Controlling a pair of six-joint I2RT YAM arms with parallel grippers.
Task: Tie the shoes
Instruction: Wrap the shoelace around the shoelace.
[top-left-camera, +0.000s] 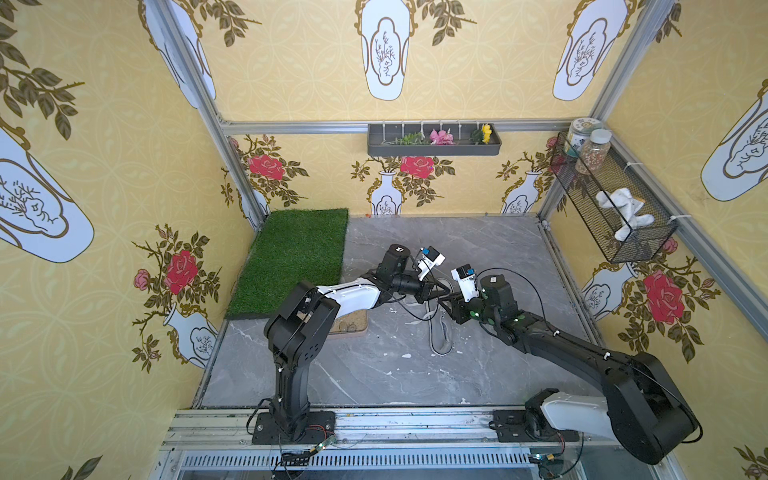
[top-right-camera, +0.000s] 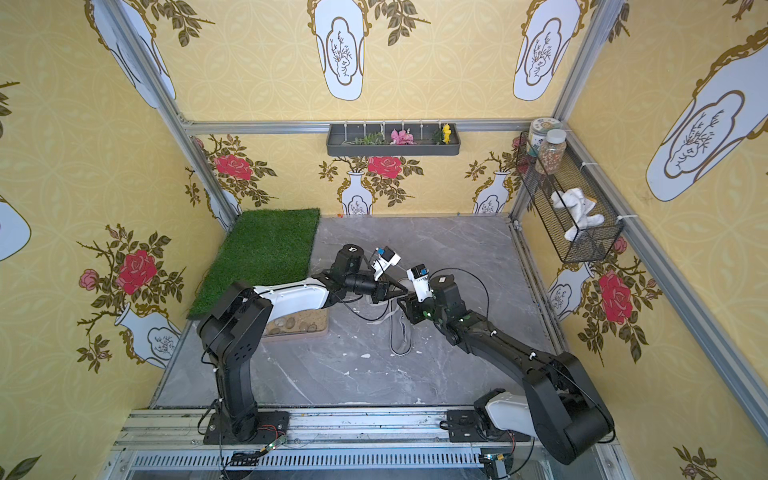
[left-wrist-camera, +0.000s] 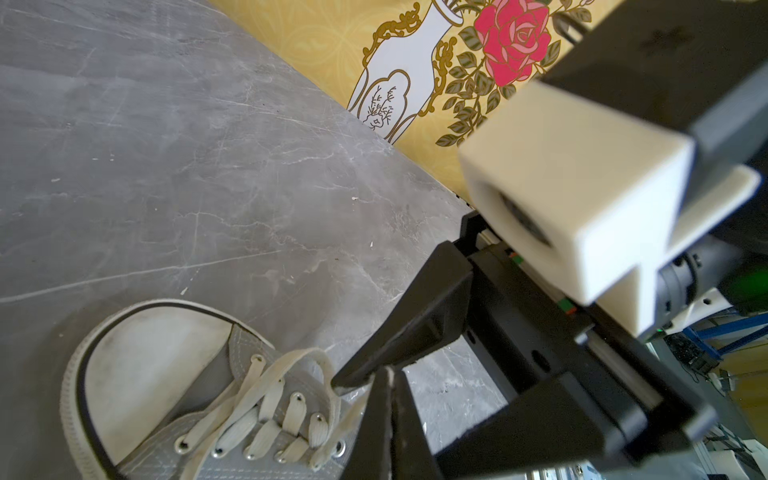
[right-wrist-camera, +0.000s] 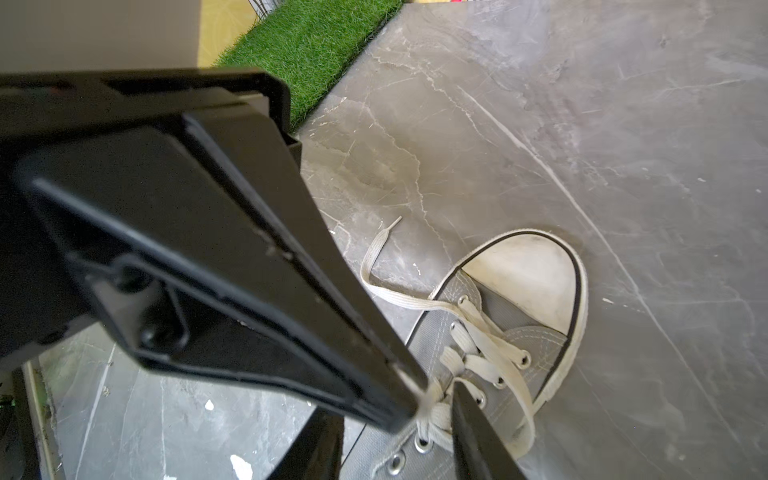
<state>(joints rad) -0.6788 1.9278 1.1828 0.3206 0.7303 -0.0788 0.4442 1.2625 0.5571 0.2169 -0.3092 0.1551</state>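
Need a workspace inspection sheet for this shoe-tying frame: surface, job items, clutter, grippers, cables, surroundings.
Surface: grey marble-look tabletop, white flecks scattered.
Job's things: grey sneaker flat on its sole; laces untied, one end trailing on the tabletop.
Clutter: pebble tray and grass mat, both apart from the sneaker.
Grippers: left gripper shut, apparently pinching a lace above the eyelets; right gripper open, tips beside it.
Cables: black wrist cables loop off both arms.
Surroundings: floral wallpaper walls; flower shelf; wire basket holding jars and a white cloth.
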